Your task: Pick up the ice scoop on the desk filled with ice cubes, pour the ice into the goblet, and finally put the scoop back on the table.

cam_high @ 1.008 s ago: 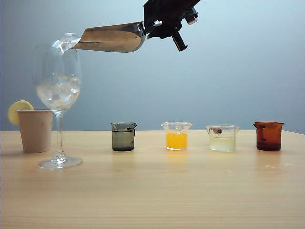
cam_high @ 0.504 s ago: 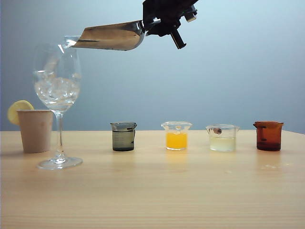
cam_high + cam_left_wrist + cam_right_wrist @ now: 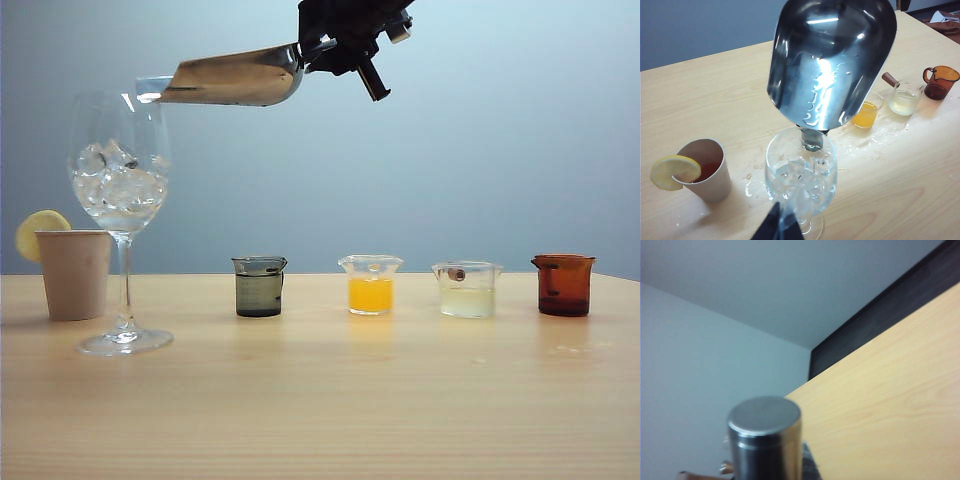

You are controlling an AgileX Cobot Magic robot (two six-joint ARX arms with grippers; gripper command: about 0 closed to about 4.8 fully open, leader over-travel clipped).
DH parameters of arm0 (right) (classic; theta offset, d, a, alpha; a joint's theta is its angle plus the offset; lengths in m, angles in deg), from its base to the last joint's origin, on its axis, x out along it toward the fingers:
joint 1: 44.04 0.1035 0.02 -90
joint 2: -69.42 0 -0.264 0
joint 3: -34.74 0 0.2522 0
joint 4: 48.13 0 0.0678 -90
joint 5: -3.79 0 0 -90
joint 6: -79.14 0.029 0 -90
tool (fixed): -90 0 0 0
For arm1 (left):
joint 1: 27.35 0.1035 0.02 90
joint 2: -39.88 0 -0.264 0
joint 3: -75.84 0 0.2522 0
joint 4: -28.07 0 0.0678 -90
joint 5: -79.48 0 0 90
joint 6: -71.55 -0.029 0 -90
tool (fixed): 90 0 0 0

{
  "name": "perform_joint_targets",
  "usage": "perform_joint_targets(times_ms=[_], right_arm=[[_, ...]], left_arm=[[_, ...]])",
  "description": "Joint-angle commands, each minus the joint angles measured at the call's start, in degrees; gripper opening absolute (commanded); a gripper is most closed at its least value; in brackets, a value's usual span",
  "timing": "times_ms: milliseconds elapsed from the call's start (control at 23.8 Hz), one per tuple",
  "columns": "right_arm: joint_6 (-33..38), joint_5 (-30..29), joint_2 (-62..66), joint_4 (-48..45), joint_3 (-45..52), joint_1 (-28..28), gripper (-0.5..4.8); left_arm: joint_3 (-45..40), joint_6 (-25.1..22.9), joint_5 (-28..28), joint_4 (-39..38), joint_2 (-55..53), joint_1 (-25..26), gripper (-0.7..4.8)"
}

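My right gripper [image 3: 338,45] is high at the top of the exterior view, shut on the handle of the shiny ice scoop [image 3: 235,78]. The scoop's open mouth tilts slightly down over the rim of the goblet [image 3: 120,180]. The left wrist view shows the scoop bowl [image 3: 830,60] bare of ice, with only water drops. The ice cubes [image 3: 118,185] lie heaped in the goblet's bowl [image 3: 800,175]. The handle's round end [image 3: 765,432] shows at the bottom of the right wrist view. My left gripper [image 3: 779,227] hangs in front of the goblet, its dark tips together and holding nothing.
A beige paper cup with a lemon slice [image 3: 72,272] stands left of the goblet on the desk [image 3: 320,400]. Right of the goblet stands a row of small beakers: dark grey [image 3: 259,287], orange [image 3: 370,285], pale [image 3: 466,290], amber [image 3: 563,284]. Water splashes [image 3: 875,135] spot the wood.
The last ice slid off the scoop's lip and dropped into the goblet, where the heap has grown. The scoop rose slightly and is still moving.
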Motion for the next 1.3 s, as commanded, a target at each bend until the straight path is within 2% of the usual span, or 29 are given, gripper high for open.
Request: perform_joint_targets(times_ms=[42, 336, 546, 756, 966, 1302], right_arm=[[8.2, -3.1, -0.6, -1.3, -0.2, -1.8, -0.07], [8.0, -5.6, -2.6, 1.9, -0.1, -6.7, -0.07], [4.8, -10.4, -6.0, 6.4, 0.0, -12.2, -0.07], [-0.1, -10.6, -10.8, 13.6, 0.6, -18.4, -0.07], [0.8, -11.0, -23.1, 8.2, 17.5, -27.8, -0.07], [0.7, -16.2, -35.7, 4.8, 37.8, -42.2, -0.07]], left_arm=[[0.2, 0.0, -0.3, 0.6, 0.1, 0.1, -0.05], [0.2, 0.0, -0.3, 0.6, 0.1, 0.1, -0.05], [0.2, 0.0, -0.3, 0.6, 0.1, 0.1, -0.05], [0.2, 0.0, -0.3, 0.6, 0.1, 0.1, -0.05], [0.2, 0.0, -0.3, 0.6, 0.1, 0.1, -0.05], [0.2, 0.0, -0.3, 0.6, 0.1, 0.1, -0.05]])
